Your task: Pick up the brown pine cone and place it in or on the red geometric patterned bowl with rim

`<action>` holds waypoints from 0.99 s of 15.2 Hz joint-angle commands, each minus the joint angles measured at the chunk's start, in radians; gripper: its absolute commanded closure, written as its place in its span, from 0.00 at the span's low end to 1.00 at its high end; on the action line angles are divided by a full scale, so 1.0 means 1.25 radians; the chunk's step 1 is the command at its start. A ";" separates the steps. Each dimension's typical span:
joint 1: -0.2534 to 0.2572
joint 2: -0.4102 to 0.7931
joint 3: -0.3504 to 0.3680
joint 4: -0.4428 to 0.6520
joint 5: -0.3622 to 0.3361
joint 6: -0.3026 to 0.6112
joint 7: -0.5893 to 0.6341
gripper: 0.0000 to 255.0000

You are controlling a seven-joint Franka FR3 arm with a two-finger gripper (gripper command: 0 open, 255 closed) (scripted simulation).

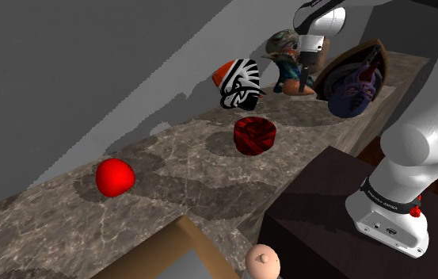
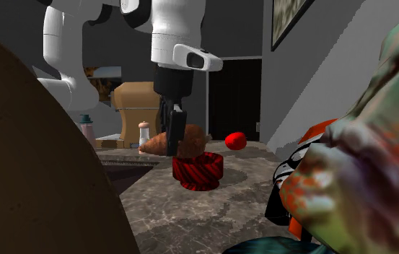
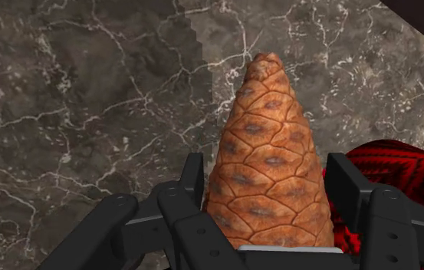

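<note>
Dark veined marble counter (image 1: 169, 158) below a grey wall (image 1: 90, 63); black gripper (image 3: 270, 184) pinches a brown pine cone (image 3: 267, 130) near the red bowl (image 2: 198, 170)

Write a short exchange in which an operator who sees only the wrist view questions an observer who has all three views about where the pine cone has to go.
Operator: The hand is shut on the pine cone, and I see just an edge of the red bowl. Is the bowl upright?
Observer: Yes, it stands upright on the marble counter, opening upward, and it looks empty.
Operator: Is anything close to it?
Observer: A black-and-white striped object stands beyond it, by the wall, in the shoulder view.
Operator: Anything further along the counter?
Observer: A red ball lies toward the shoulder view's left, well apart from the bowl.
</note>
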 commanded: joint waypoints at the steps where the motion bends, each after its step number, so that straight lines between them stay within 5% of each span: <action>1: 0.020 -0.030 0.015 -0.043 0.003 0.017 0.032 1.00; 15: 0.161 -0.151 0.147 -0.209 0.065 0.105 0.263 1.00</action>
